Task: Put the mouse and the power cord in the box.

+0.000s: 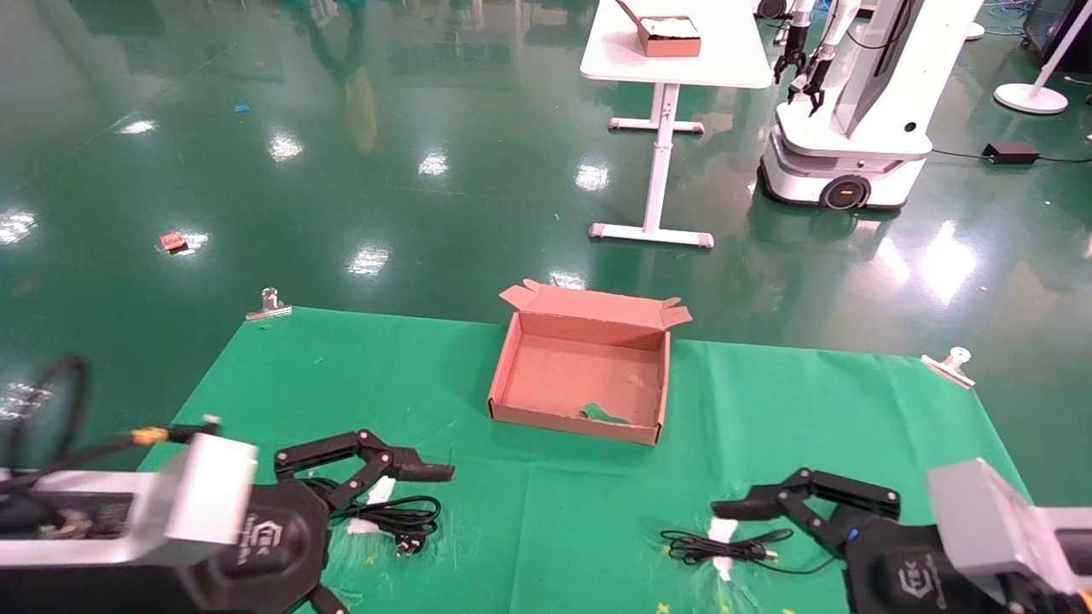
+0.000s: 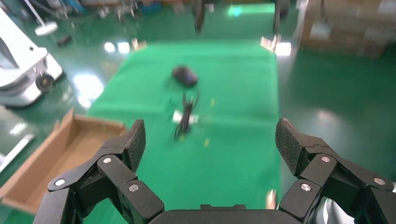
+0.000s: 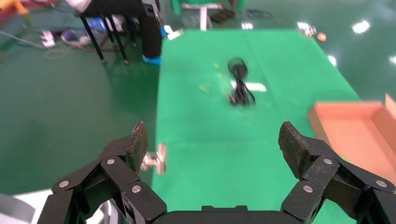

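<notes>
Head view: my left claw [image 1: 375,467] wide open, empty, above bundled thick black power cord [image 1: 394,517], near left. Right claw [image 1: 798,503] likewise agape beside thin mouse cable [image 1: 725,546]; black oval mouse [image 2: 185,75] near right. Shallow brown cardboard box [image 1: 582,415] mid-table, open for both.

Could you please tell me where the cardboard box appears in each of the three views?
Head view: the box sits mid-frame, open, on the green cloth.
Left wrist view: box partly cropped, beside the left gripper.
Right wrist view: box partly cropped, beside the right gripper.
Shared landmark: the green cloth.
</notes>
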`<action>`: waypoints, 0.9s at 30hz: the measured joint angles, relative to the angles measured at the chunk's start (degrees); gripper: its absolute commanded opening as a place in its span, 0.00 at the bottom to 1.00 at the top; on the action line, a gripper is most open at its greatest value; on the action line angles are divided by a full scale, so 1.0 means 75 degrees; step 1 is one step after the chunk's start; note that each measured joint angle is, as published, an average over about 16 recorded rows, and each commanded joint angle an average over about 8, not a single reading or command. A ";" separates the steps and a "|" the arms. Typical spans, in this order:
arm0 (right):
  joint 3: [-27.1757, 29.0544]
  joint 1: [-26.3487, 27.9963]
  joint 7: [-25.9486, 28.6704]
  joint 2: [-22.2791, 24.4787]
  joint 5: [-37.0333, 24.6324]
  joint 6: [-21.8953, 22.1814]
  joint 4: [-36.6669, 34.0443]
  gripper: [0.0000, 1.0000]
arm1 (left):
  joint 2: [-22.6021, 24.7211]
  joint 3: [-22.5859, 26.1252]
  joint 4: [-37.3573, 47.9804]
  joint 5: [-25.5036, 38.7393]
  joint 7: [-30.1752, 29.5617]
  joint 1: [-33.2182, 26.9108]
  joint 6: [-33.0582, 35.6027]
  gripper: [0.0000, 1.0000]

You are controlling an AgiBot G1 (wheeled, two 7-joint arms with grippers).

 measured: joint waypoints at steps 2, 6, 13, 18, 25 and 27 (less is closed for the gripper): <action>-0.0244 0.0209 -0.0266 -0.0046 -0.0297 0.0016 -0.0397 1.00 | 0.0192 0.0289 0.0363 0.0497 0.0287 -0.0328 0.0053 1.00; -0.0714 0.0679 -0.0924 -0.0229 -0.1005 0.0140 -0.1254 1.00 | 0.0657 0.0918 0.1300 0.1557 0.0992 -0.1011 0.0067 1.00; -0.1535 0.1687 -0.2360 -0.0903 -0.2699 0.0560 -0.2800 1.00 | 0.1699 0.1973 0.3289 0.3375 0.2431 -0.2051 -0.0438 1.00; -0.2039 0.2322 -0.3412 -0.1582 -0.3872 0.1025 -0.3911 1.00 | 0.2456 0.2452 0.4724 0.4334 0.3342 -0.2508 -0.1165 1.00; -0.2512 0.2888 -0.4682 -0.2491 -0.4892 0.1741 -0.5382 1.00 | 0.3263 0.2765 0.6320 0.5056 0.4228 -0.2812 -0.2324 1.00; -0.2570 0.2988 -0.4976 -0.2704 -0.5020 0.1935 -0.5768 1.00 | 0.3415 0.2799 0.6688 0.5149 0.4418 -0.2873 -0.2597 1.00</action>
